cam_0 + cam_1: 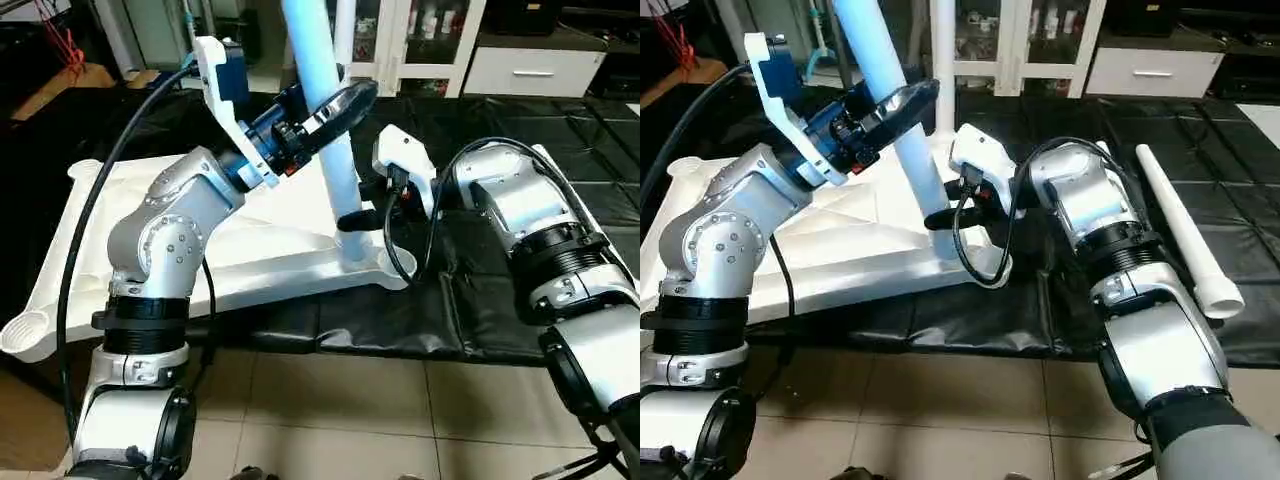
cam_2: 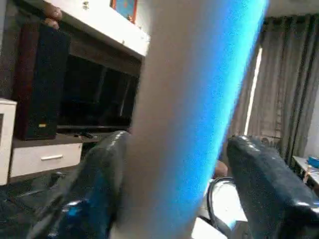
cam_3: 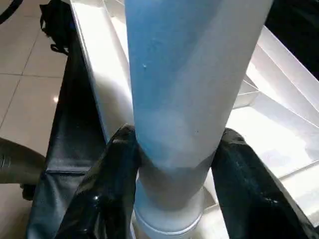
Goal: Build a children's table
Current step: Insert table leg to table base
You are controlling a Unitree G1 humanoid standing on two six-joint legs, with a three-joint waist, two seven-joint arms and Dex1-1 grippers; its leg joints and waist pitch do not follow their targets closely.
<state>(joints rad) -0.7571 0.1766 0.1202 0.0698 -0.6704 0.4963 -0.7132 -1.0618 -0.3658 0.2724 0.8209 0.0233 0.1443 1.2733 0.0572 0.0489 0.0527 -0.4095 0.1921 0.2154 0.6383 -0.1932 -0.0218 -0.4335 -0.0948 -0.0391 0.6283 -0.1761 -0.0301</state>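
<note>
Right gripper [image 3: 172,184] clamps the upright leg [image 1: 335,150] low, just above the tabletop [image 1: 270,225] socket — left gripper [image 2: 182,184] straddles it higher, fingers spread.

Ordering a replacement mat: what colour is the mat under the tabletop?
Black; the mat shows best in the right eye view, under the white tabletop.

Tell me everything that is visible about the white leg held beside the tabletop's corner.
The leg is a long, smooth white tube, plastic by its look. It stands nearly upright, leaning slightly, its foot beside the near corner socket of the upturned tabletop. The right pincer clasps it near the base; the left pincer straddles it higher up, with a gap at one finger.
</note>
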